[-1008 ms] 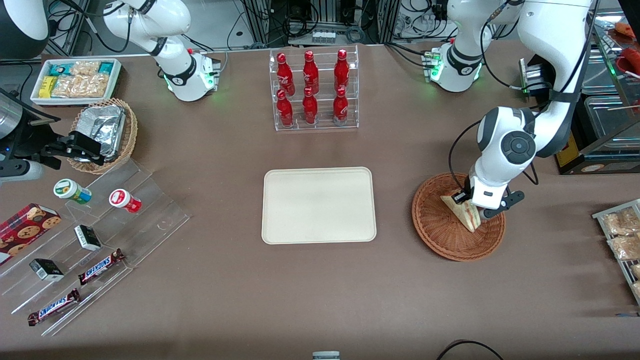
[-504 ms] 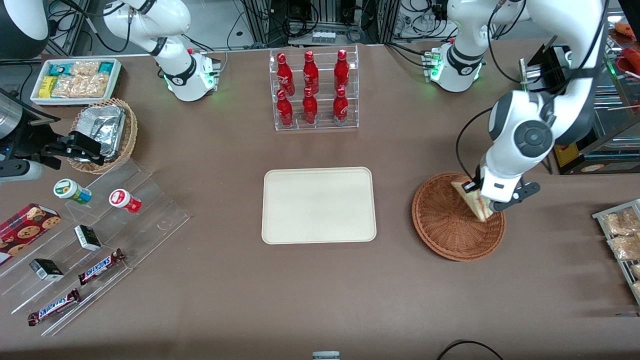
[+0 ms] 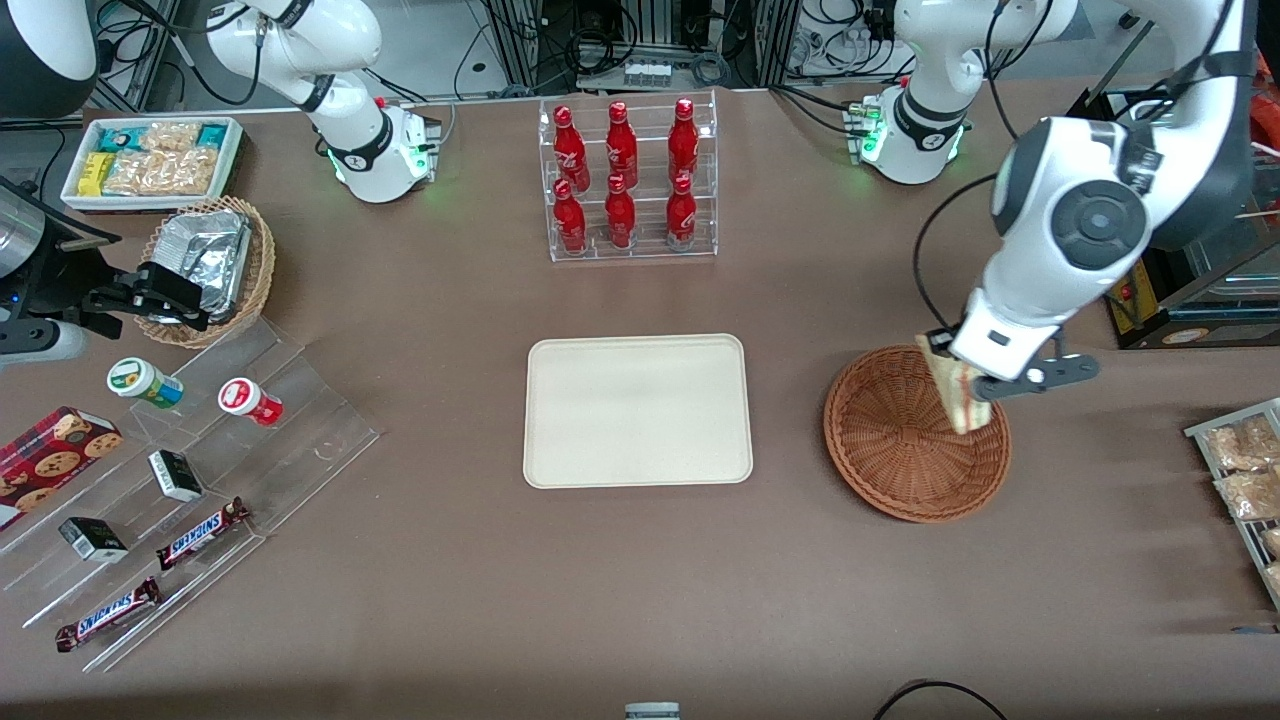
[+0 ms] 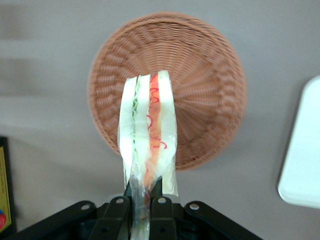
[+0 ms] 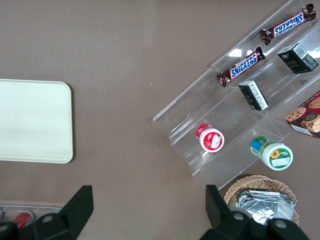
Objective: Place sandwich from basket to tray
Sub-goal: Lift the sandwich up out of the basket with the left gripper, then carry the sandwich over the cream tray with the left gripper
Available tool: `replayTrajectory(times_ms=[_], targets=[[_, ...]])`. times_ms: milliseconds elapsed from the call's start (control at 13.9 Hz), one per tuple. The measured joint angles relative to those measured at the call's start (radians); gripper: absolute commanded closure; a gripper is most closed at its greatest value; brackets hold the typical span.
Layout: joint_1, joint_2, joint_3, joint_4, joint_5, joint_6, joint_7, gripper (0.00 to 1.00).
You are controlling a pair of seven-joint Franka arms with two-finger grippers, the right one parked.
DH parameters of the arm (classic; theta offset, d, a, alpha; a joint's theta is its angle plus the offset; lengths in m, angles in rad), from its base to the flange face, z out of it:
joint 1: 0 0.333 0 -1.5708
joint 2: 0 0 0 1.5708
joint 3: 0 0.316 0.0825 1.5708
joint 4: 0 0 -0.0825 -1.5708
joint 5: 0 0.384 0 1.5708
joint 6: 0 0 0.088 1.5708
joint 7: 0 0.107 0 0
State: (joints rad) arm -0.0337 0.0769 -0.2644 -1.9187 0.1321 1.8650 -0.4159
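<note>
Front view: brown table [image 3: 420,600], with the room's cable racks at its farthest edge.
Tray: cream tray [image 3: 637,410] bare at mid-table, well apart from the load.
Basket: wicker basket [image 3: 915,433] now holds nothing.
Gripper: gripper [image 4: 141,209] clamped on one end of the sandwich [image 4: 148,131], which hangs clear above the basket.
Carry: best kept high and level, clearing the basket rim, then lowered flat onto the tray.

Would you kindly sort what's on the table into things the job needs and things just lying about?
Needed:
sandwich, held in the gripper above the basket
tray, nothing on it

Lying about:
red bottles
chocolate bars
foil packets
snack bin
</note>
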Motion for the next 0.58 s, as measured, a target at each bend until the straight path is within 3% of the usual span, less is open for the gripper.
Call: replayTrajectory(times_ms=[576], targets=[[-0.002, 0.099, -0.214, 0.052, -0.002, 0.005, 0.049, 1.0]])
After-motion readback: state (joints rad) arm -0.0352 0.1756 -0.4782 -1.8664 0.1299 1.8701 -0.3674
